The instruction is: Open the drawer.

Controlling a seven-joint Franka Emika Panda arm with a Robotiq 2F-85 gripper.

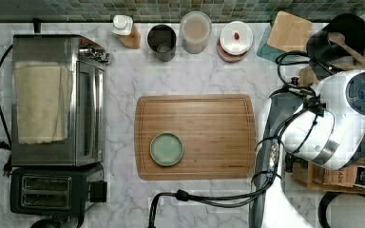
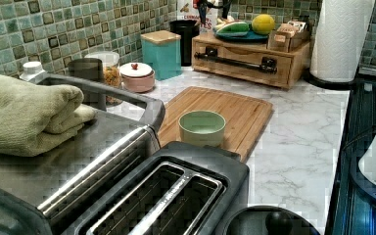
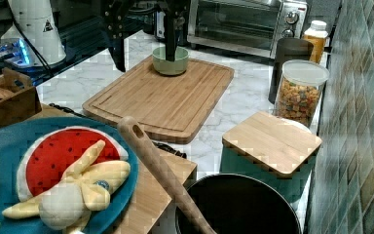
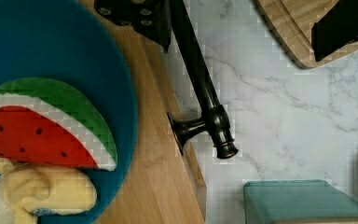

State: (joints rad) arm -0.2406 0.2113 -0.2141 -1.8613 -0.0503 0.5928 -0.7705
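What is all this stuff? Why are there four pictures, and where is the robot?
It is one moment in a kitchen, seen by four cameras. One looks straight down, two look from the sides, and one sits on the robot's wrist. The robot is the big white arm. Its hand has two black fingers, spread open and holding nothing. On the marble counter lie a wooden cutting board with a green bowl on it, a toaster oven and a toaster. The robot should open the drawer. It is shut, and the hand is beside its black handle.
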